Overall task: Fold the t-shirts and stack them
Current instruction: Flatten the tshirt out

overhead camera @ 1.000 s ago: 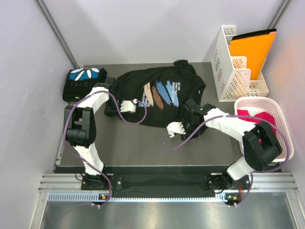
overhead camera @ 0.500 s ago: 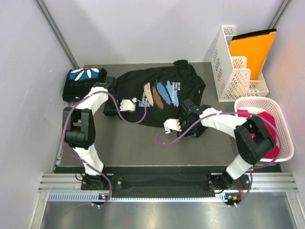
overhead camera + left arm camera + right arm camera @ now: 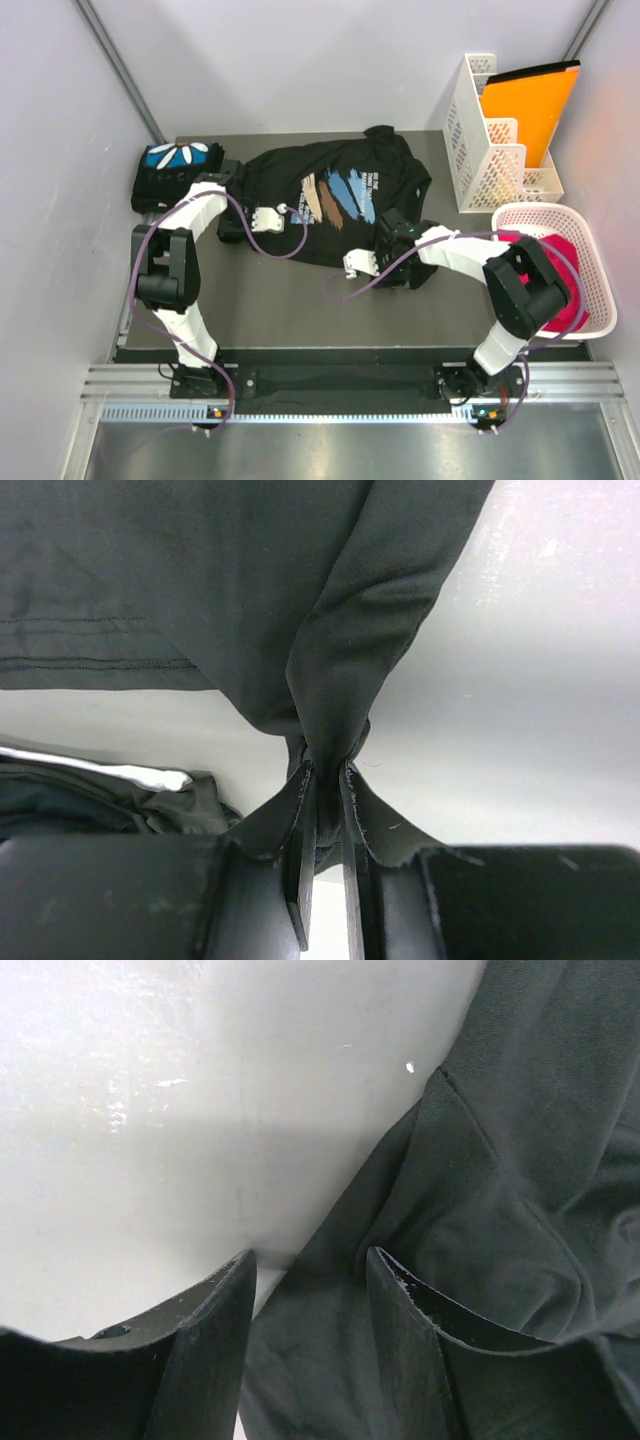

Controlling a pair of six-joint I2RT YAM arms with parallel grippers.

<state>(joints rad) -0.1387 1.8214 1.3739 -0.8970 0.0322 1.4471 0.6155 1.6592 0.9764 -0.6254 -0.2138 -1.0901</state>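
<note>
At t-shirt [image 3: 340, 195], right arm [image 3: 468, 254] apparently folded

left gripper [image 3: 325, 780]: we see it pinching a bunched fold of black t-shirt [image 3: 200, 570]
table [image 3: 520, 700]: grey, beneath

Pale lilac walls [image 3: 300, 60], grey tabletop [image 3: 260, 310], steel floor panel [image 3: 330, 450]
</note>
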